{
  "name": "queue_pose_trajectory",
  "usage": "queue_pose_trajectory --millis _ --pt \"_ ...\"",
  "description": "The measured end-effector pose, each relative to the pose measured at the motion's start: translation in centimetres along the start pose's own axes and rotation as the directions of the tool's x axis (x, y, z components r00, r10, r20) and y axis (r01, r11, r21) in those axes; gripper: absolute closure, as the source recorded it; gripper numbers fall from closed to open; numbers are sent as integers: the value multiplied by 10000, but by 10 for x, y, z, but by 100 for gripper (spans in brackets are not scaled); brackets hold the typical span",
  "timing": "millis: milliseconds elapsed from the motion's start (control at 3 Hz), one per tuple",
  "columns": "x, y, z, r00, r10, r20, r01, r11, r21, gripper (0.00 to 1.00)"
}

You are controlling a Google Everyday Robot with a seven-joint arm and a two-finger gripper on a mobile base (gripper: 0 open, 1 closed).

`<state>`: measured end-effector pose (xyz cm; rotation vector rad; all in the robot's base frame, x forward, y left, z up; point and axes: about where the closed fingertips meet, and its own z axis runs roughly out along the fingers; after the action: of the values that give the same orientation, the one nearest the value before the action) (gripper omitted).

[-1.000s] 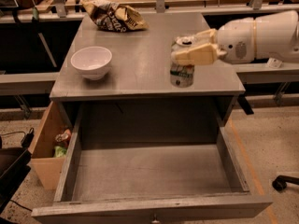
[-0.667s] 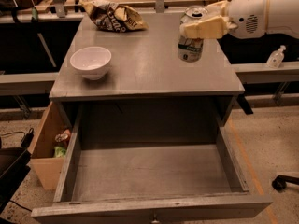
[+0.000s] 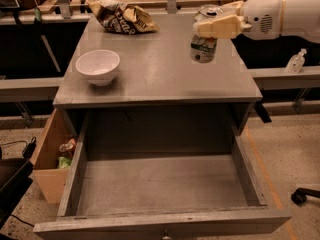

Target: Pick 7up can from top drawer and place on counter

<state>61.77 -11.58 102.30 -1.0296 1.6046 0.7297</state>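
The 7up can (image 3: 203, 48) is upright over the right rear part of the grey counter (image 3: 160, 71), its base well above the surface. My gripper (image 3: 212, 26) reaches in from the right and is shut on the can's upper half, with a cream finger (image 3: 220, 27) across its front. The top drawer (image 3: 165, 184) is pulled out wide below the counter and its grey floor is bare.
A white bowl (image 3: 98, 66) stands on the counter's left side. A crumpled chip bag (image 3: 122, 17) lies at the counter's rear. A tan wooden box (image 3: 50, 159) with small items sits on the floor left of the drawer. A small bottle (image 3: 296, 61) stands at the far right.
My gripper has carried the can from the counter's right front area back and to the right, toward the rear right of the counter.
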Motion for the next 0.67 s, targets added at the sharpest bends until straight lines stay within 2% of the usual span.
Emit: queue_pose_trajectory --millis 333,667 --pt "15 -84 11 9938 970 534 -1025 9884 1117 100" --pt "17 -137 19 9868 1315 949 -1467 9732 1769 100"
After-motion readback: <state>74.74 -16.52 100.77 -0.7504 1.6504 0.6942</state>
